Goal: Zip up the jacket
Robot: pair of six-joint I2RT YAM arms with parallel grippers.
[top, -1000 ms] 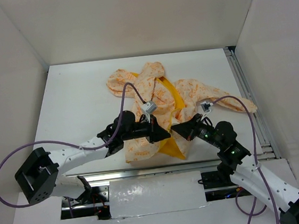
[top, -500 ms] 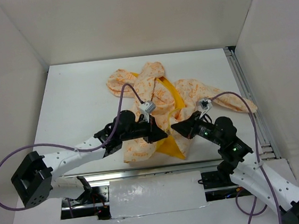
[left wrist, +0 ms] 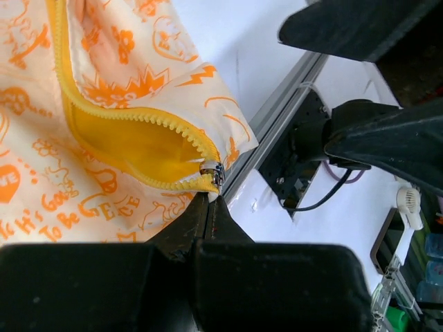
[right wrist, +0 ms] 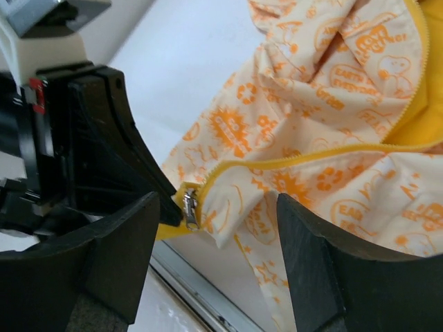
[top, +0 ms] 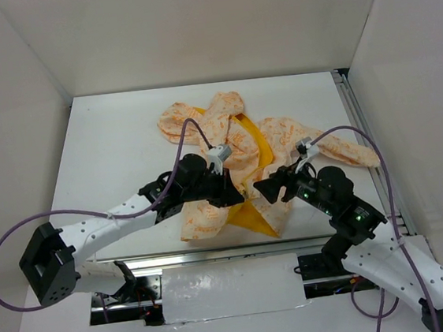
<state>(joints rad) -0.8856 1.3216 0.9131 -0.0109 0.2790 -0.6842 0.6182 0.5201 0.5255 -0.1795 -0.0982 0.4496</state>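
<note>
Jacket (top: 281, 132) lies crumpled mid-table (top: 108, 138), its hem corner reaching the metal rail (top: 215, 253) at the near edge. Sleeves and hood are bunched; I cannot sort one from another. Both wrist views cut most of it off. My left gripper (left wrist: 209, 202) has its fingers pressed together on the bottom end of the yellow zipper (left wrist: 124, 117), just under the metal slider (left wrist: 212, 173). Only a sliver of the bite shows, and my own black housing blocks the lower half of that view. Above the slider the teeth stand apart, with lining showing. My right gripper (right wrist: 220, 207) has its fingers spread wide with nothing in them, near that same corner, and the slider sits between them in its view. Whether either finger touches cloth, I cannot tell. From above, both sets of tips blur into dark shapes over the fabric.
</note>
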